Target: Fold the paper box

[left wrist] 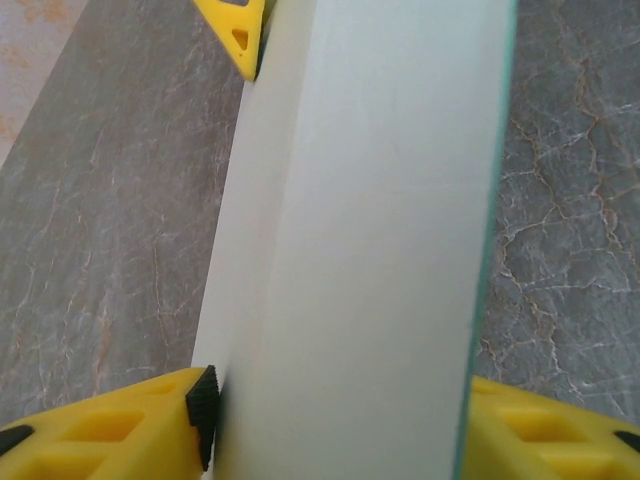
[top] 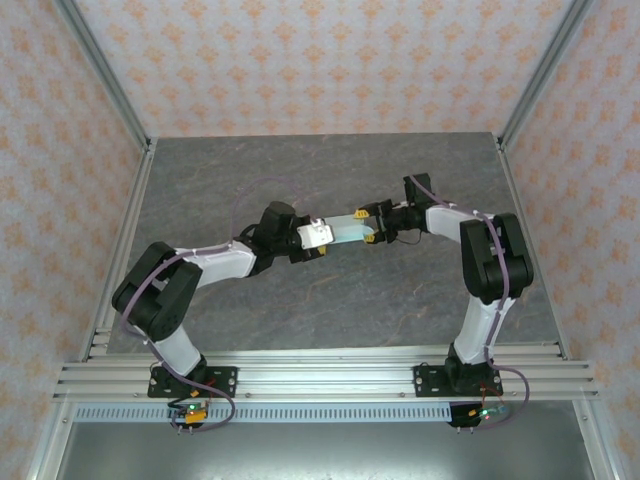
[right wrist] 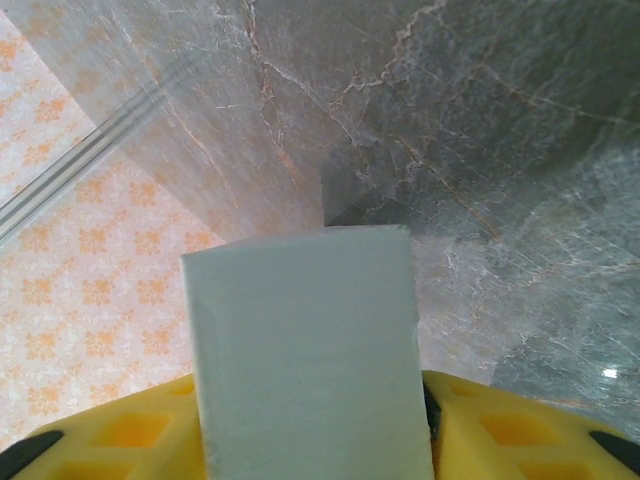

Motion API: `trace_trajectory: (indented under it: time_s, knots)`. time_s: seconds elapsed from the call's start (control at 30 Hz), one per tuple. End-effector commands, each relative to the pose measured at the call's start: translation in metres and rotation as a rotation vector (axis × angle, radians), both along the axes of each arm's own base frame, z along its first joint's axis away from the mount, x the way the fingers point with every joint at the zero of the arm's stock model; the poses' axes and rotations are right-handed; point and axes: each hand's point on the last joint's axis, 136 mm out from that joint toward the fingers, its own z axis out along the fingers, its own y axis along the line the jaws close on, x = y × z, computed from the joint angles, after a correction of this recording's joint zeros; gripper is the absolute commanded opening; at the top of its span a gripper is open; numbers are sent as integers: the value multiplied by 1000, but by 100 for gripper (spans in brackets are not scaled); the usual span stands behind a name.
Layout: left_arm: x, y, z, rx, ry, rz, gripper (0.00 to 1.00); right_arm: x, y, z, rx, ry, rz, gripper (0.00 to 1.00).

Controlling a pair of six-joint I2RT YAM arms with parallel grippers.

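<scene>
The paper box (top: 347,232) is a pale mint-green flat rectangular box held above the middle of the table between my two grippers. My left gripper (top: 327,241) grips one end of it. In the left wrist view the box (left wrist: 370,250) runs up the frame, and my left gripper (left wrist: 340,430) has its yellow fingers (left wrist: 110,430) pressed against both long sides. My right gripper (top: 372,234) holds the other end. In the right wrist view the box (right wrist: 305,330) stands between the fingers of my right gripper (right wrist: 315,425), which touch both of its sides.
The grey marble-patterned table (top: 330,300) lies below the box. Metal frame posts (top: 125,210) and patterned walls (top: 320,60) close in the left, right and back. A yellow fingertip of the right gripper (left wrist: 238,30) shows at the far end of the box.
</scene>
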Motion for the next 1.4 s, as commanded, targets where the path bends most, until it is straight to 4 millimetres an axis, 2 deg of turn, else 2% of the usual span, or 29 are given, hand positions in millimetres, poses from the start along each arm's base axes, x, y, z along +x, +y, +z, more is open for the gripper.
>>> trace_trajectory:
  time_s: [0.0,0.17,0.3,0.4,0.57,0.7,0.77,0.9,0.97,1.1,1.23,1.37]
  knots:
    - [7,0,-5,68,-3,1,55,-4,0,13,37,62,-51,51]
    - [12,-4,1,65,-21,-8,48,-4,1,16,45,54,-54,53]
    - [6,-4,5,77,25,-26,43,-4,-4,21,32,21,-62,59]
    - [-2,-2,10,85,67,-35,43,-3,-18,28,-50,-73,-58,65]
    - [-25,-1,19,92,240,-52,44,-10,-57,51,-333,-308,42,68]
    - [-35,-2,20,71,360,-70,45,-13,-83,65,-526,-464,91,68]
    - [-36,0,19,78,410,-68,46,-14,-89,72,-580,-555,115,65]
    - [-31,8,16,105,460,-63,48,-23,-81,90,-649,-817,246,62]
    - [-29,11,17,114,490,-61,49,-33,-77,92,-737,-938,354,63]
    - [-28,15,12,155,508,-79,49,-57,-59,85,-928,-1205,714,65]
    - [-27,14,11,150,516,-86,49,-54,-46,85,-946,-1305,789,65]
    - [-25,10,10,116,517,-103,50,-42,-27,77,-989,-1347,904,58]
